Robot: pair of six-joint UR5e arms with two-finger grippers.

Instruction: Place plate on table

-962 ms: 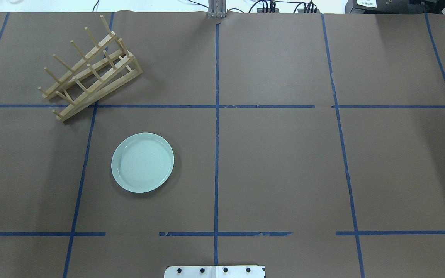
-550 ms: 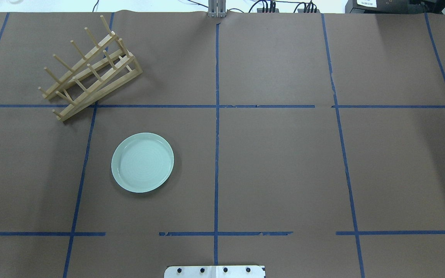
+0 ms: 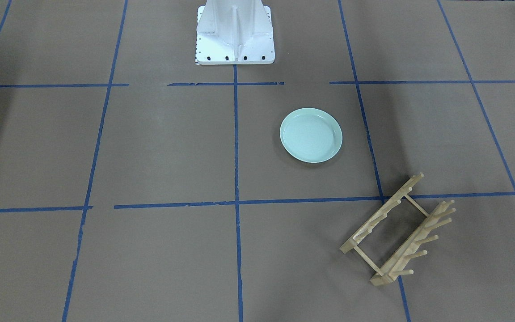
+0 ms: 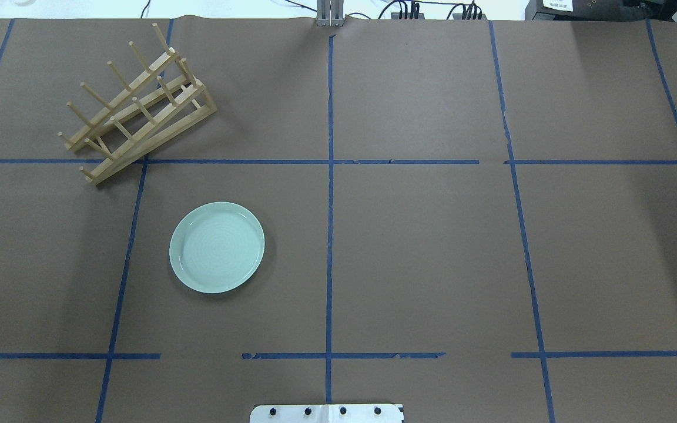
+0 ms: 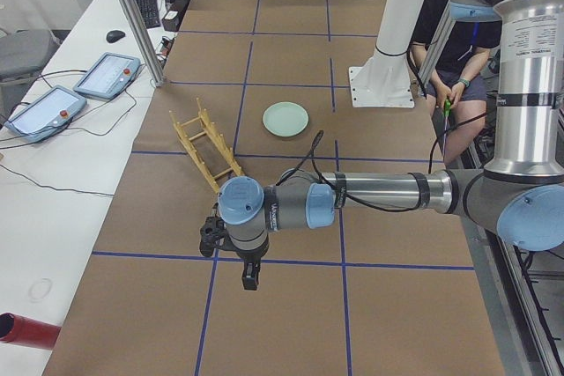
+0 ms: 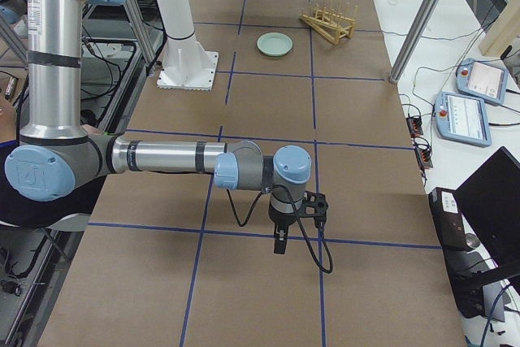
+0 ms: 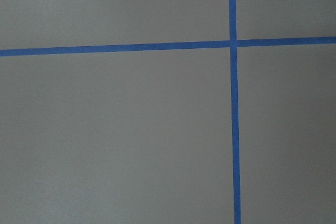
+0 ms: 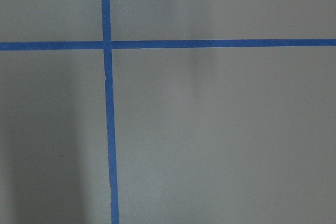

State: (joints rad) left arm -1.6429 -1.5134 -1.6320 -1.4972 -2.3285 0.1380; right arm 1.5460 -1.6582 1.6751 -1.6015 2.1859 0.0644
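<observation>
Overhead exterior: plate [image 4: 217, 247] flat on table [image 4: 421, 247]. Only side views catch left gripper [image 5: 250, 282] and right gripper [image 6: 279, 246]; opening cannot be told.

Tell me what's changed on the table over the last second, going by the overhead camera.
Nothing has visibly changed. The round pale mint-green plate lies flat on the brown paper-covered table in the same spot as before. The light wooden pegged rack stands apart from it, also where it was.
</observation>
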